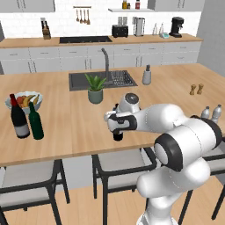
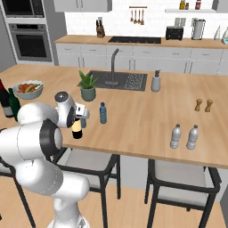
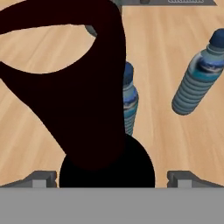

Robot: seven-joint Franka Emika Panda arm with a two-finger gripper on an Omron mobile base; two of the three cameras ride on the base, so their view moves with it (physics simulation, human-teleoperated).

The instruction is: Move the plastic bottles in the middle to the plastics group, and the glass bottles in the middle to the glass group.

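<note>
At the left edge of the left base view stands the glass group (image 1: 26,119), a big dark wine bottle beside a slim green one, well apart from the gripper (image 1: 117,126) at frame centre. The gripper sits low over a small dark bottle (image 2: 77,129), but whether its fingers pinch it I cannot tell. Judging by this, the glass step is in hand: next, carry it left, clear of the blue plastic bottles (image 3: 197,80).

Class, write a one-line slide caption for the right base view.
White robot arm lowers its gripper over a small dark bottle on the wooden counter, beside a small blue bottle.
</note>
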